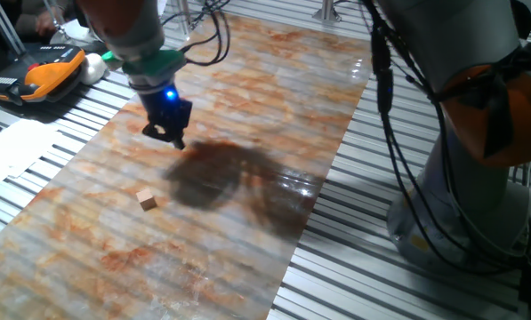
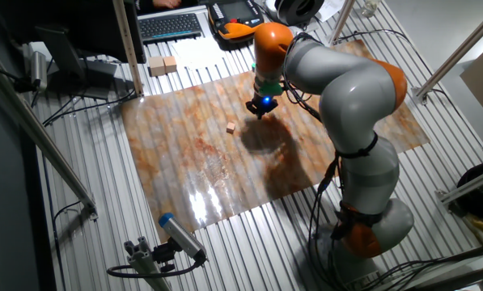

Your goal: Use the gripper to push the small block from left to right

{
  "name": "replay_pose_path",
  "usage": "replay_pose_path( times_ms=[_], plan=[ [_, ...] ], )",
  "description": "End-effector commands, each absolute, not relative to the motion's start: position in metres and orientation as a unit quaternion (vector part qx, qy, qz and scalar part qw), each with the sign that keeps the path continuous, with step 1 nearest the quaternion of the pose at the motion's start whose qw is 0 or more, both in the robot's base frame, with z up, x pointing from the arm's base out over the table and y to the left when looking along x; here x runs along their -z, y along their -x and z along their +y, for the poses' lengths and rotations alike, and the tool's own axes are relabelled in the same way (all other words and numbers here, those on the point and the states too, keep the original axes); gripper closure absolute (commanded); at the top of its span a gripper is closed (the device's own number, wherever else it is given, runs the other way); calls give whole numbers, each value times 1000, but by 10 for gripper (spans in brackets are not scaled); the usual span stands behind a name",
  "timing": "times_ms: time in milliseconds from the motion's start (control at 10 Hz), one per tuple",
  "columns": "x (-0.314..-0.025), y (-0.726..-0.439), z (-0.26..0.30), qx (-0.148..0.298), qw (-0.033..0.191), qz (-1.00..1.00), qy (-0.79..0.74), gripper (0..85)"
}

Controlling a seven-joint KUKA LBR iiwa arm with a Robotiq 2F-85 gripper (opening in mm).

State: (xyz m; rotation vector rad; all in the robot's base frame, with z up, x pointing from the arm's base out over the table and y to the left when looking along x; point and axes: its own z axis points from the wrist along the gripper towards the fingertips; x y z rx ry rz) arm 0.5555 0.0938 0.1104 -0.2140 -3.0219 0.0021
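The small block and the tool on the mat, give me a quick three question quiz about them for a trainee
1. True or false: the tool touches the small block.
2. The block rests on: A) the marbled mat, B) the slatted metal table, C) the keyboard.
3. Fill in: the light glowing on the tool is ____.

Key:
1. False; a clear gap of mat separates them in both views.
2. A
3. Blue

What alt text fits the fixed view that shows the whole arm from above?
A grey-and-orange robot arm bends over a marbled brown mat on a slatted metal table, its gripper hanging apart from a small block on the mat. A keyboard sits beyond the mat.
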Motion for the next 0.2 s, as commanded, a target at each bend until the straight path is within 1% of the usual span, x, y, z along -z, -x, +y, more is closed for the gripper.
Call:
replay_pose_path(
  times_ms=[0,100],
  plan=[
    [-112,-553,91,7,57,-996,73,850],
    [-110,-554,91,2,58,-996,71,850]
  ],
)
